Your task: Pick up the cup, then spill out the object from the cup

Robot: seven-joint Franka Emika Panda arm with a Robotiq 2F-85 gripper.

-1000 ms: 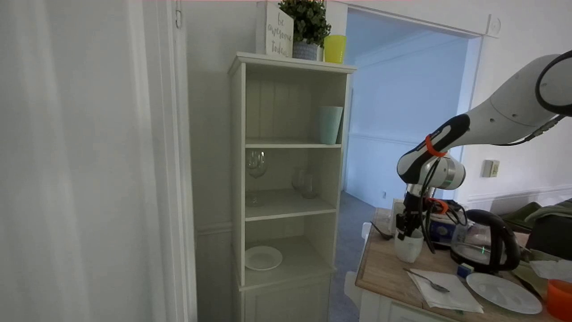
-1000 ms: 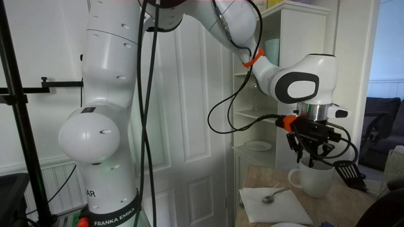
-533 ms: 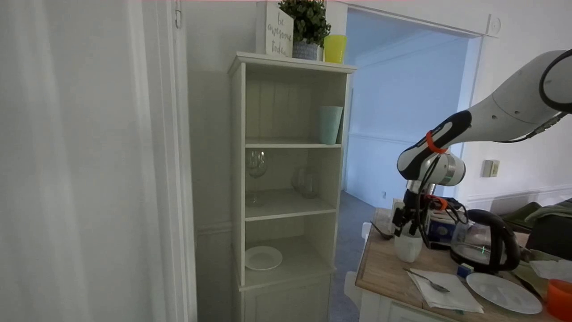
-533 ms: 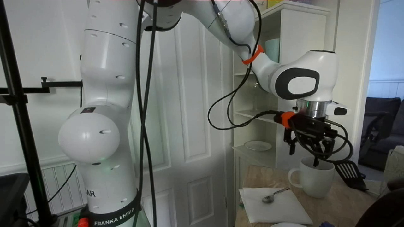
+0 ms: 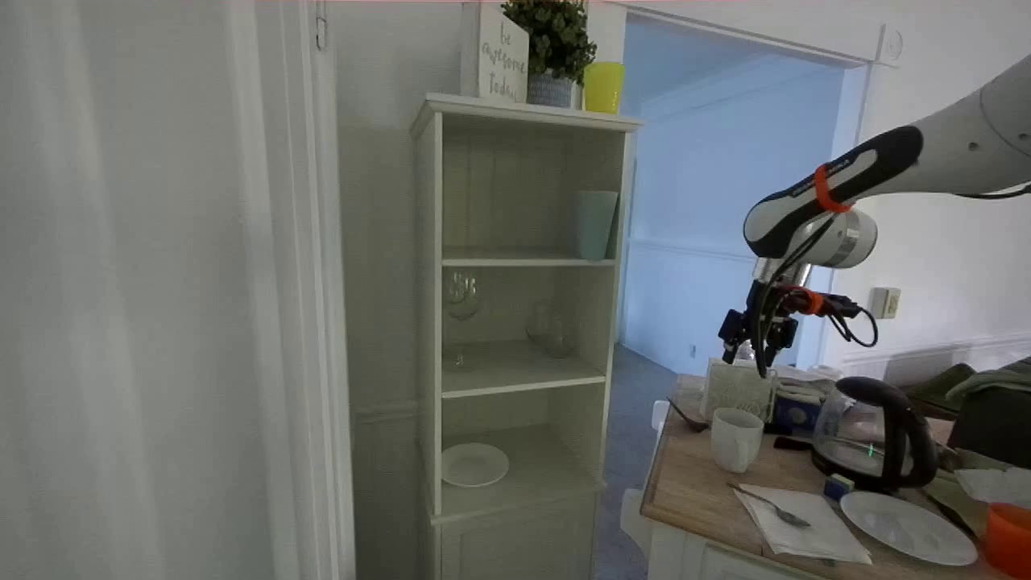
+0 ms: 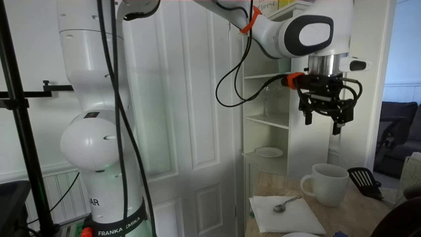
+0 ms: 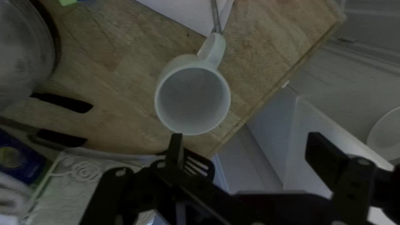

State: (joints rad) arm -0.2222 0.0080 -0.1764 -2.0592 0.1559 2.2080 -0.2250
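Observation:
The white cup (image 5: 733, 447) stands upright on the wooden counter, near a corner. Its handle points toward a folded napkin in the wrist view, where the wide mouth of the cup (image 7: 193, 101) faces the camera. Only plain white shows inside it; the object is out of view. My gripper (image 6: 322, 127) hangs well above the cup (image 6: 330, 186), pointing down, apart from it. In the wrist view the jaws of my gripper (image 7: 246, 137) stand wide apart with nothing between them, and one fingertip lies just below the rim in the picture.
A glass pot (image 5: 870, 443) stands beside the cup, with a white plate (image 5: 908, 528) nearer the front. A spoon (image 6: 279, 208) lies on the napkin (image 6: 286, 220). The black spatula (image 6: 365, 181) is close behind the cup. A white shelf cabinet (image 5: 523, 507) stands past the counter.
The jaws have spread apart. My gripper has risen from the cup's mouth, where its fingers were at the rim, to well above it. The cup has stayed in place.

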